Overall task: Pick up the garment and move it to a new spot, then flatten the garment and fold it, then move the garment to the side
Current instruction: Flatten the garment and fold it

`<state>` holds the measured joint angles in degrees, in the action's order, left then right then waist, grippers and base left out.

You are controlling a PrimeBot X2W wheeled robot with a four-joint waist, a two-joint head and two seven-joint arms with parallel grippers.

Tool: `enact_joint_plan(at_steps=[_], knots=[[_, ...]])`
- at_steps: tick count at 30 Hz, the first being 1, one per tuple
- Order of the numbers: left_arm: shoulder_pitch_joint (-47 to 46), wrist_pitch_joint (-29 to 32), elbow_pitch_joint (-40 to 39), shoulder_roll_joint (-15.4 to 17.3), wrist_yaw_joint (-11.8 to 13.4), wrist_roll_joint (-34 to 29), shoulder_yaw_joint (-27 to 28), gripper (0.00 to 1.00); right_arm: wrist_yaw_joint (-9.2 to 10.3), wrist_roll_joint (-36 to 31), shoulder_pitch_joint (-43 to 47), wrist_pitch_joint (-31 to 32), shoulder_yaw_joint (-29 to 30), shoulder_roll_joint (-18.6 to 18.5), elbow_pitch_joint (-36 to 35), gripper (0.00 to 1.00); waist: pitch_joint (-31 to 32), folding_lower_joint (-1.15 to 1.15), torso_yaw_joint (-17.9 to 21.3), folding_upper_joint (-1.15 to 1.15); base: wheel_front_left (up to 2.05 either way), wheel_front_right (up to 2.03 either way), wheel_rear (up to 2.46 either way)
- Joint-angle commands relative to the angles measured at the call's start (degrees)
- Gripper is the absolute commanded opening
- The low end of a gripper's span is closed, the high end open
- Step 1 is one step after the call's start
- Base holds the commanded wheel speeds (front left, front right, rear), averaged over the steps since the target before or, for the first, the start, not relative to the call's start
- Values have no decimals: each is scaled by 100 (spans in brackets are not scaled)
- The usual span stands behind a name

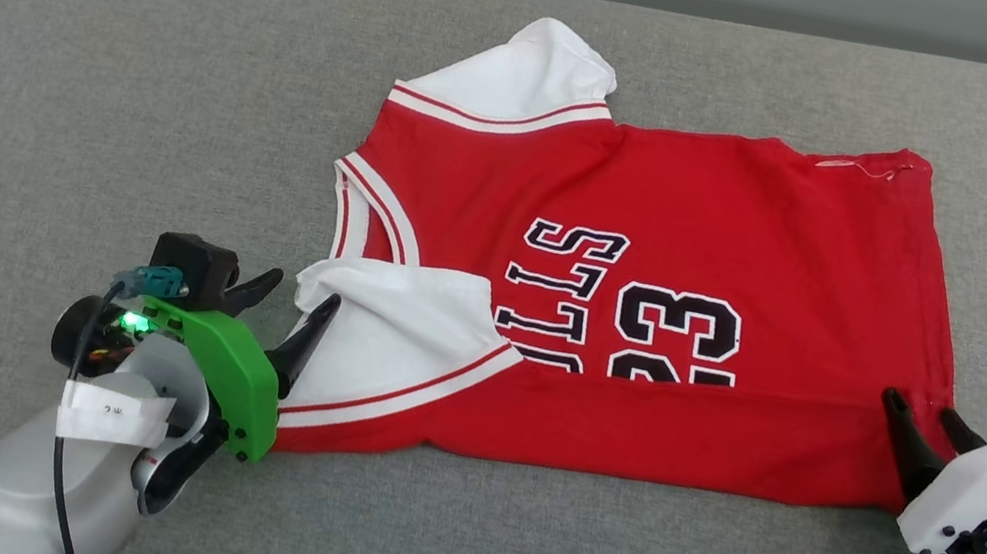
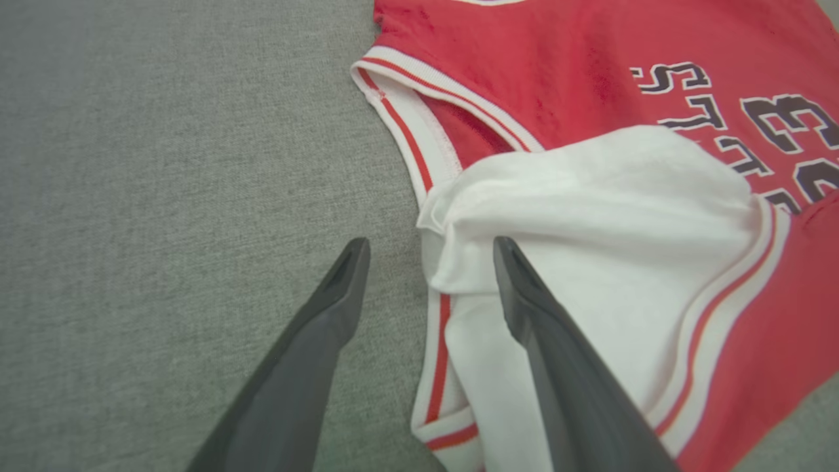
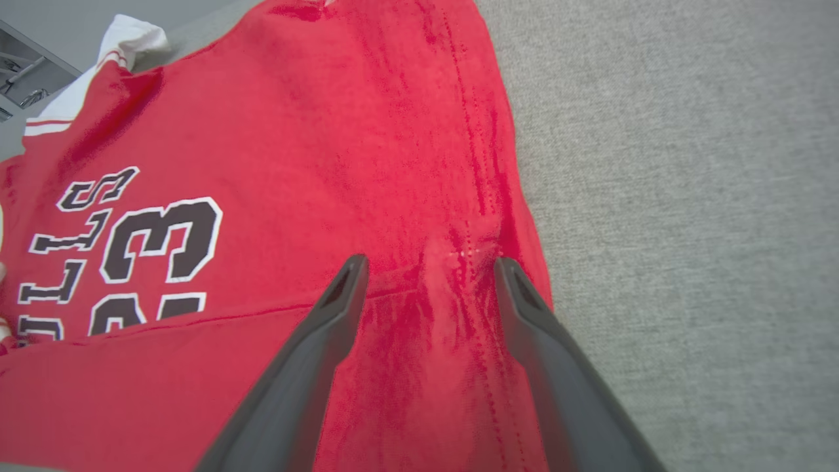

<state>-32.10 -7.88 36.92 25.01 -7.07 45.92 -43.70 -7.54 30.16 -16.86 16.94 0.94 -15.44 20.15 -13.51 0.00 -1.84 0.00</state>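
The garment (image 1: 668,206) lies on the padded surface (image 1: 88,43), left gripper (image 1: 305,288) at its near-left corner, right gripper (image 1: 918,403) at its near-right.

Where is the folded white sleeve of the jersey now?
In the head view, the folded sleeve lies at the near left corner of the garment, beside the open left end effector.

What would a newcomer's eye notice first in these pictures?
A red BULLS 23 jersey lies in the middle of the grey fabric surface, its near edge folded over the print. The open left end effector straddles the edge of the white sleeve; the open right end effector is over the hem end.
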Motion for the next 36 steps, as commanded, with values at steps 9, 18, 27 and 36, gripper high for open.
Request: enact_joint_plan(at_steps=[9, 18, 27, 36], knots=[[295, -417, -150, -131, 324, 259, 275, 100, 5, -220, 489, -180, -235, -320, -684, 100, 683, 0, -53, 0, 0, 0, 0], [1151, 108, -1340, 84, 1097, 545, 320, 100, 5, -789, 1256, 286, -194, -455, -1625, 100, 878, 0, -23, 0, 0, 0, 0], [1708, 1206, -2603, 623, 1937, 574, 99, 100, 5, -1262, 1705, 1162, -132, -387, -2346, 100, 790, 0, 48, 0, 0, 0, 0], [1712, 1826, -2884, 853, 2526, 388, -74, 100, 5, -1183, 1697, 1354, -149, -192, -2717, 100, 536, 0, 195, 0, 0, 0, 0]])
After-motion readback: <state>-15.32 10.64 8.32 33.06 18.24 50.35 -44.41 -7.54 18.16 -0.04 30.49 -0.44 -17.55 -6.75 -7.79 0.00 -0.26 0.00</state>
